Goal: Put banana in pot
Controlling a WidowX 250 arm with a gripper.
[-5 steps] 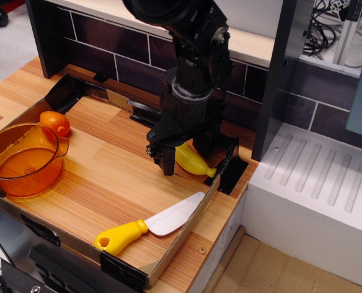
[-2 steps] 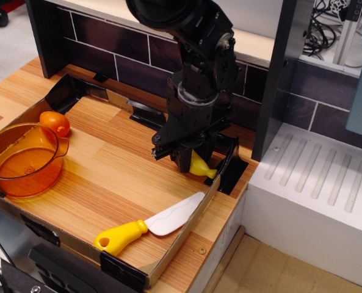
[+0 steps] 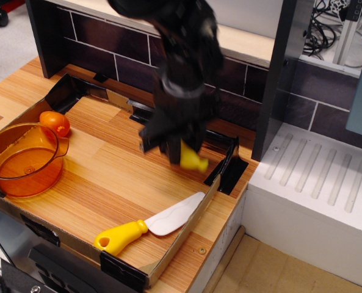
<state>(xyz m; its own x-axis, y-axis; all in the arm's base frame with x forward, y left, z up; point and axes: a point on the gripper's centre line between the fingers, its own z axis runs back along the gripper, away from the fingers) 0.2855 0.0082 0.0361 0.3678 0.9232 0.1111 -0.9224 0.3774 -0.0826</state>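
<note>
Lifted since a moment ago: gripper (image 3: 179, 148) now carries the banana (image 3: 191, 159) off the wooden surface (image 3: 107, 177), arm motion-blurred, shifted left and up. Fingers look clamped on the banana's upper part, stem end poking down-right. Banana hangs above the tray's right side, well apart from the pot (image 3: 23, 160) at far left. Judging by looks: light, stiff, glossy plastic, likely slippery; mid-body grip is safest. Knife (image 3: 149, 226) untouched near the front.
</note>
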